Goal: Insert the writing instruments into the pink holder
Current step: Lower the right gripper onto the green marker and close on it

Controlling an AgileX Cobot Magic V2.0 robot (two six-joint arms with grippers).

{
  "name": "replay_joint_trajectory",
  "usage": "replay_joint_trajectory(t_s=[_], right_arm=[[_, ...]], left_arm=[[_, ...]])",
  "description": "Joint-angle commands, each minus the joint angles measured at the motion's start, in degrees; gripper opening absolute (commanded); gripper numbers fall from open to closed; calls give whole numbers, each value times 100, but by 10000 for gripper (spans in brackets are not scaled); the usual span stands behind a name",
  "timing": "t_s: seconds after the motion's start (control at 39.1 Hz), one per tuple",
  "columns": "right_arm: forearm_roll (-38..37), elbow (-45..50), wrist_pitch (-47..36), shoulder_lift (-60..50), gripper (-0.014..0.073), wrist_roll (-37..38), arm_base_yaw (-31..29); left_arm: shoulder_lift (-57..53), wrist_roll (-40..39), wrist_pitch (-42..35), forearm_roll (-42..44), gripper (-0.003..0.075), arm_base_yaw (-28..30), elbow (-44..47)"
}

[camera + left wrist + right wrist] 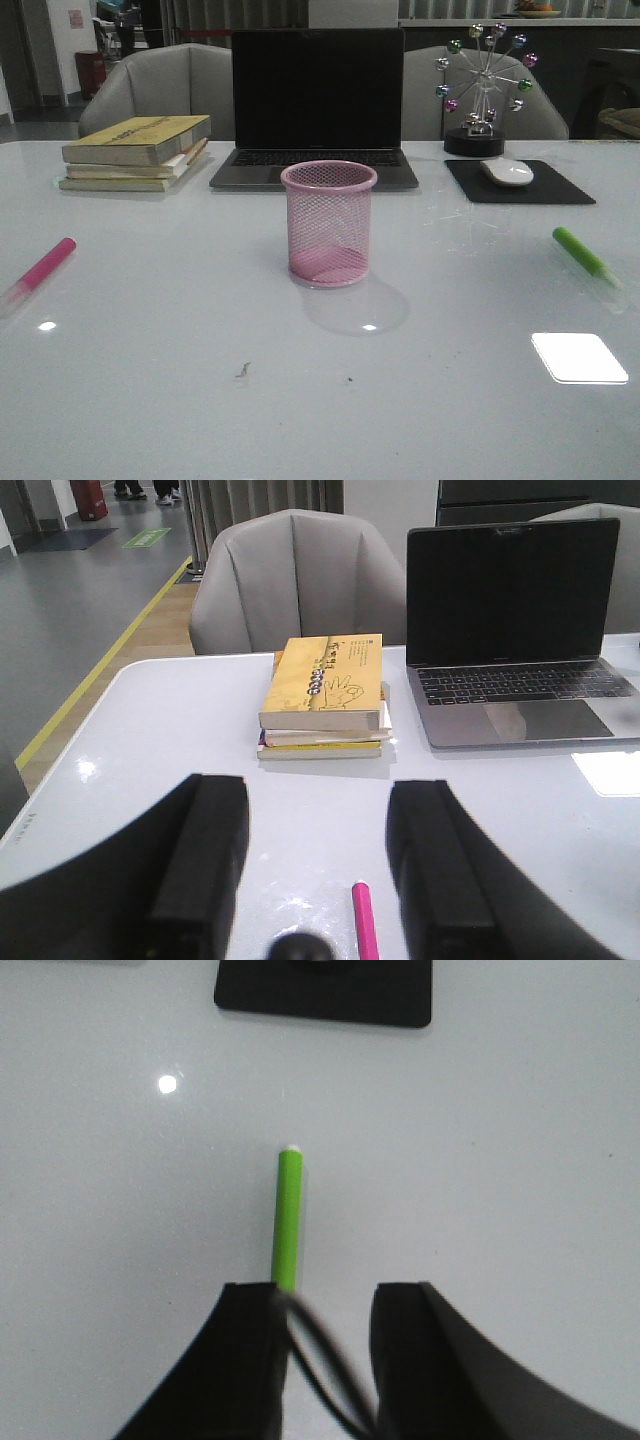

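Note:
The pink holder (329, 224) stands upright in the middle of the table, with no marker showing inside it. The magenta marker (45, 266) lies flat at the far left, the lime green marker (582, 254) at the far right. Neither gripper shows in the front view. In the left wrist view my left gripper (318, 785) is open above the table, and the magenta marker (364, 920) lies between its fingers, closer to one of them. My right gripper (325, 1290) is open over the green marker (288, 1217), whose near end runs under the edge of one finger.
A stack of books (137, 152) sits at the back left and an open laptop (316, 105) behind the holder. A mouse on a black pad (517, 181) and a ball ornament (483, 92) stand at the back right. A loose cable (325, 1360) crosses the right gripper's gap.

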Motion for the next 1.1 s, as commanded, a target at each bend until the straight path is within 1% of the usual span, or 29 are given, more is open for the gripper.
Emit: replay_joint_trajectory(t_s=[0.0,0.13,0.49,0.69,0.87,1.08], right_arm=[[13,-566,129,345,353,-35,11],[60,-932,367,965,353,-47,11],[250,-1363,421,2012,353,-181,17],[314,-1363,411,2328,353,-255,17],[787,-1363,358,2585,353,-543,23],[812,-1363,53,2657,353,-543,23]], left_arm=[[-18,-7,-463,-8,395,-16,-219],[-18,-7,-463,-8,393,-16,-219],[-18,-7,-463,-8,393,-16,-219],[-18,-7,-463,-8,393,-16,-219],[-18,-7,-463,-8,393,-16,-219],[-18,-7,-463,-8,393,-16,-219]])
